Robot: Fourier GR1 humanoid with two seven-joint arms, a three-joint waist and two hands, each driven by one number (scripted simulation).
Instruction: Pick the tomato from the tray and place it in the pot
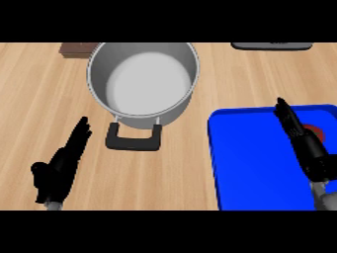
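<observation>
A red tomato (pixel 316 131) lies on the blue tray (pixel 255 163) at the right, mostly hidden behind my right hand (pixel 306 143). That hand hangs over the tray with straight fingers pointing away from me, open, right beside the tomato on its left. The silver pot (pixel 143 81) stands at the upper middle, inside bare, its black handle (pixel 134 138) toward me. My left hand (pixel 60 170) rests open on the counter at the lower left, fingers stretched forward, apart from the pot.
A brown block (pixel 76 49) sits behind the pot at the top left. A dark flat object (pixel 272 46) lies at the top right edge. Wooden counter (pixel 25 99) stretches around the pot and tray.
</observation>
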